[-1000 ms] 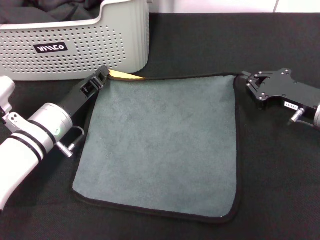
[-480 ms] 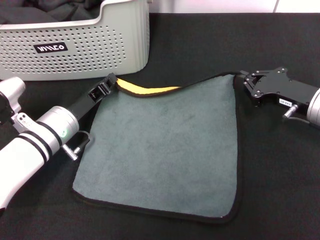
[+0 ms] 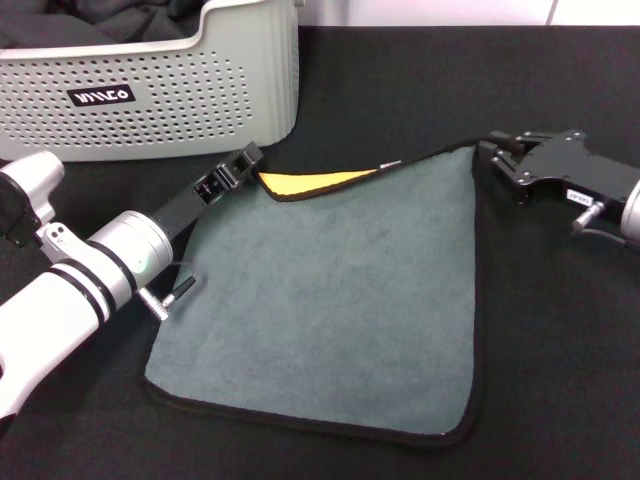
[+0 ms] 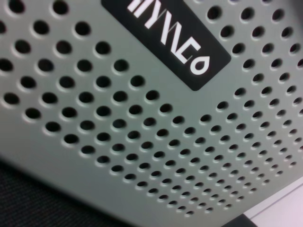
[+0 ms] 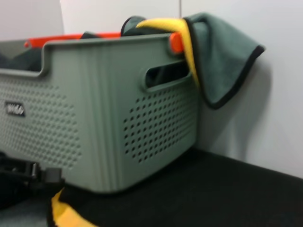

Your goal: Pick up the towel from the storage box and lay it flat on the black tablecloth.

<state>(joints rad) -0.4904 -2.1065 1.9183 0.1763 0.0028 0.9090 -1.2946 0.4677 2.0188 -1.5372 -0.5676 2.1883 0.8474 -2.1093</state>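
Note:
The grey-green towel (image 3: pixel 330 300) with a black hem lies spread on the black tablecloth (image 3: pixel 560 350). Its far left corner is lifted and folded inward, showing the yellow reverse side (image 3: pixel 310 182). My left gripper (image 3: pixel 250 160) is opening slightly at that corner, just in front of the storage box (image 3: pixel 200 90). My right gripper (image 3: pixel 492 152) is shut on the towel's far right corner, low over the cloth. The left wrist view shows only the box wall (image 4: pixel 118 118) and its black label (image 4: pixel 165 42). The right wrist view shows the box (image 5: pixel 94 118) and a bit of the yellow side (image 5: pixel 66 215).
The box holds dark cloths. Another grey-green towel (image 5: pixel 222 56) with a yellow side hangs over the box's far rim by the white wall. The tablecloth runs on to the right of and in front of the towel.
My left gripper has moved right and away from me with the towel's far left corner, folding it inward so more yellow shows. My right gripper has shifted slightly away from me with its corner.

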